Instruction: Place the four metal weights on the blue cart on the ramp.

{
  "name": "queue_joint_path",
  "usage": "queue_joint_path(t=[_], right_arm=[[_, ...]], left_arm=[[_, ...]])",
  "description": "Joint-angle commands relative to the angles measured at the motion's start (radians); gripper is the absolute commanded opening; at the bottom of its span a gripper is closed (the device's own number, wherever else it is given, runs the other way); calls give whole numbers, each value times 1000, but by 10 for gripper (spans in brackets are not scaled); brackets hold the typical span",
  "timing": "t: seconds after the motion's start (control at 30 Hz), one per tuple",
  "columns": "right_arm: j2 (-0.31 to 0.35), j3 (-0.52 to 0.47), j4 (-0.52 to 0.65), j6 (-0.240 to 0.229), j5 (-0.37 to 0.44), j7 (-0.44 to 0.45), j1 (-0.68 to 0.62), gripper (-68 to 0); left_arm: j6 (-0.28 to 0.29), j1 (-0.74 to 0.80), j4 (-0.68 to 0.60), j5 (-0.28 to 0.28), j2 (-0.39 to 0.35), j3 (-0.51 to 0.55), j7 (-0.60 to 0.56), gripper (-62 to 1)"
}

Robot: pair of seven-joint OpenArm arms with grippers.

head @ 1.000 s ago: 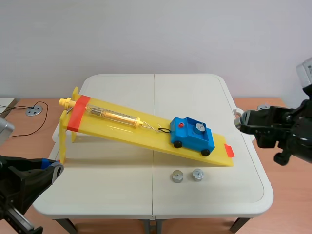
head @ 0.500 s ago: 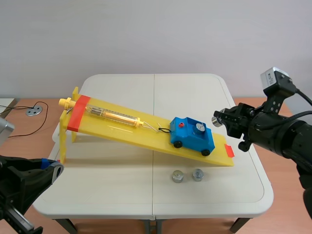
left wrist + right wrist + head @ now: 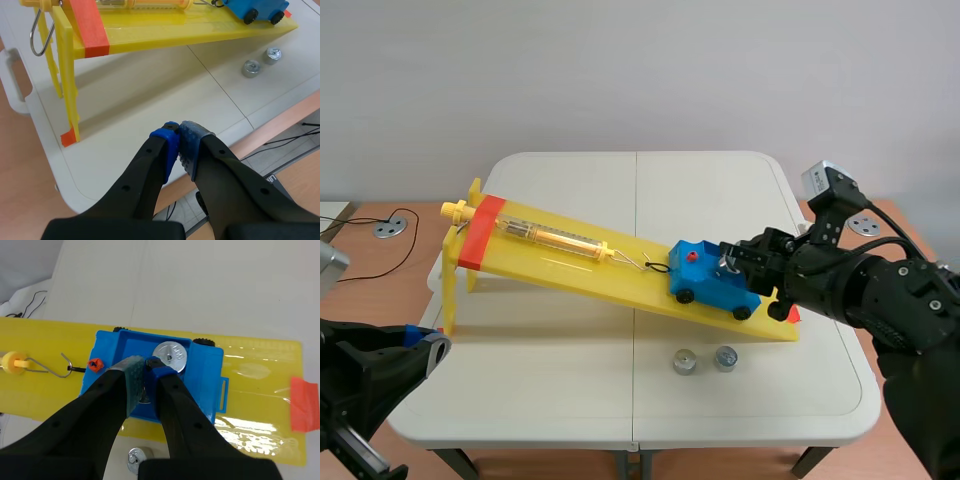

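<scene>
The right jaws stood down in the open tray of the cart (image 3: 205,371), pinching what looked like a metal weight (image 3: 144,391) between their pads (image 3: 128,374). Only a sliver of it showed in the narrow gap. The left jaws were pressed together on nothing, blue pads (image 3: 171,145) meeting, low by the table's near left corner and well apart from everything else.

The white table (image 3: 570,390) carried a yellow ramp (image 3: 560,268), raised on legs at its left end and sloping down to the table at the right, with a red band (image 3: 480,232) across its high end. The right arm (image 3: 860,290) came in from the right and reached over the ramp's low end. A clear spring scale (image 3: 550,237) lay along the ramp's upper part, its wire hook (image 3: 65,367) reaching the cart's front. The blue cart sat on the ramp's lower half, wheels on the slope. A second weight (image 3: 170,356) lay flat in the tray, just beside the right fingertips, toward the cart's far side. Two more weights (image 3: 684,362) stood side by side on the table just in front of the ramp's low end, the right one (image 3: 725,357) near its neighbour but not touching. A small red knob (image 3: 93,364) sat on the cart's front by the hook.
</scene>
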State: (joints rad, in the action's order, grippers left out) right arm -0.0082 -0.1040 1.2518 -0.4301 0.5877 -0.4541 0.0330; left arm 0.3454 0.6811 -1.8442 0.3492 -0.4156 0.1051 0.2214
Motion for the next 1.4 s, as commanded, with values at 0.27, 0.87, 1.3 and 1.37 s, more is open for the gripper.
queue_joint_path(t=[0.27,0.87,1.3,1.37], right_arm=[[13,51,63,-65,24,139,92,-669],[37,-27,99,-134,23,138,31,-422],[222,-114,477,-217,33,135,-231,-375],[258,-114,528,-223,33,122,-272,-375]], left_arm=[[24,-20,-66,74,5,15,-92,-571],[24,-20,-66,74,5,15,-93,-571],[24,-42,-66,74,5,15,-89,-571],[24,-42,-66,74,5,15,-89,-571]])
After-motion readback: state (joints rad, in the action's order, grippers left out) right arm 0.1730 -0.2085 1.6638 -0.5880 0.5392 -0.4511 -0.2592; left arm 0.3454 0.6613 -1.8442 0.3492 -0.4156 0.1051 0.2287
